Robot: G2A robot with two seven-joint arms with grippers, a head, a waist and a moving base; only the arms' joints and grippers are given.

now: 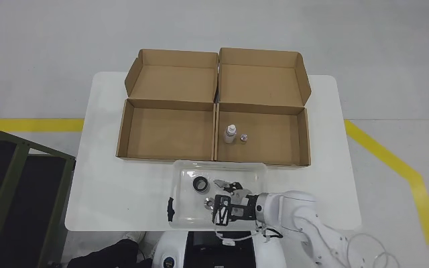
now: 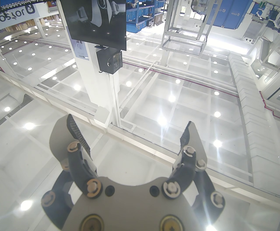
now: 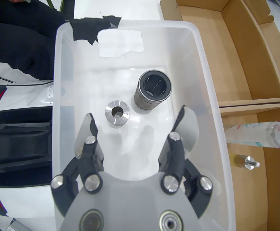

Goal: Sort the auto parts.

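Spread wide, my right gripper (image 3: 137, 113) hung above the bin (image 3: 203, 65) at the table's (image 1: 100, 167) front edge, near a bushing (image 3: 117, 112); my left gripper (image 2: 129, 120) gaped too.

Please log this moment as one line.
right pincer open over clear plastic bin | inside: dark cylindrical bearing, silver bushing | left pincer open

Surroundings only, non-task items.
A white bench (image 1: 100, 194) stood on a grey floor (image 1: 53, 40) marked with a yellow line (image 1: 40, 124). A dark, green-edged rack (image 1: 33, 201) sat just beside the bench's left side. Overhead, a gridded white ceiling (image 2: 192, 102) carried many round lights. A white pillar (image 2: 98, 91) bore a dark screen (image 2: 96, 19) with a small black box (image 2: 109, 60) just beneath it. Blue shelving (image 2: 140, 19) and an aluminium frame (image 2: 183, 32) were nearby.
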